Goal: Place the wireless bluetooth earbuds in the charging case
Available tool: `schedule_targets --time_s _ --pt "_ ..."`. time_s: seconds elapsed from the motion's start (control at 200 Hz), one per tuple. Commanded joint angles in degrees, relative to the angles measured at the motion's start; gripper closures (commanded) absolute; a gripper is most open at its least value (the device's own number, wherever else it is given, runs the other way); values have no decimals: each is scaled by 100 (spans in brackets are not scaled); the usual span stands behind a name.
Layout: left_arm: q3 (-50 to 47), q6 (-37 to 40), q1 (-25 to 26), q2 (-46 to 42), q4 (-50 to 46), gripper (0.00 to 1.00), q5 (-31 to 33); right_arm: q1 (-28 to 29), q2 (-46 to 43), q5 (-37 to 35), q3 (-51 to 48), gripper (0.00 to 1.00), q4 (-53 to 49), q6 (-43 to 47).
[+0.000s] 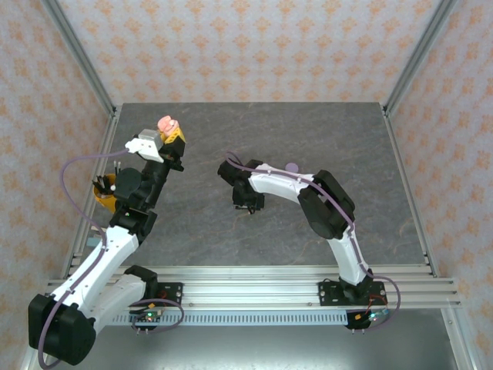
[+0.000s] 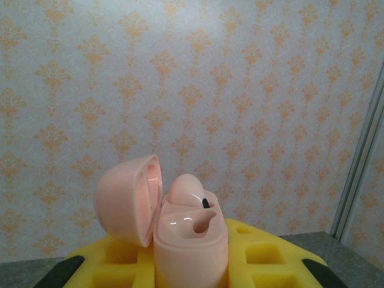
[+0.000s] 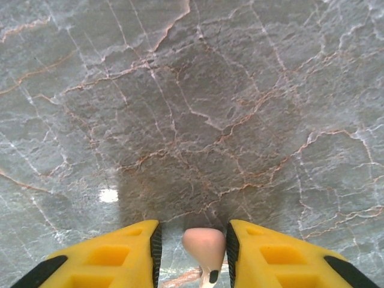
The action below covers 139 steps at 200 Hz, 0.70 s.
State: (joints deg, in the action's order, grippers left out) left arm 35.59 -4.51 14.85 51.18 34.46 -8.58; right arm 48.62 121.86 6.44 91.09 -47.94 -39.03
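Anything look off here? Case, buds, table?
Nothing stands out. The pink case sits lid-open in the left gripper, with one earbud seated and the other slot empty. The second pink earbud is between the jaws of the right gripper, a gap on one side.

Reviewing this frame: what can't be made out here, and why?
Top view: purple object, small, partly behind the right arm; unidentifiable.
Right wrist view: pink earbud inside the right hand; bottom edge cuts it off, grip unclear.
Left wrist view: pink case base cut off by the bottom edge.
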Motion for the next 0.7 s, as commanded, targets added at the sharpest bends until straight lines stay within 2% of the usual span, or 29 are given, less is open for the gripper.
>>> schedule_targets --time_s 0.0,0.691 --pt "205 -41 -43 15 147 100 -82 7 -32 -147 -233 65 -139 -88" --pt "237 -67 -39 6 109 100 -102 -37 -184 -161 -466 71 22 -105"
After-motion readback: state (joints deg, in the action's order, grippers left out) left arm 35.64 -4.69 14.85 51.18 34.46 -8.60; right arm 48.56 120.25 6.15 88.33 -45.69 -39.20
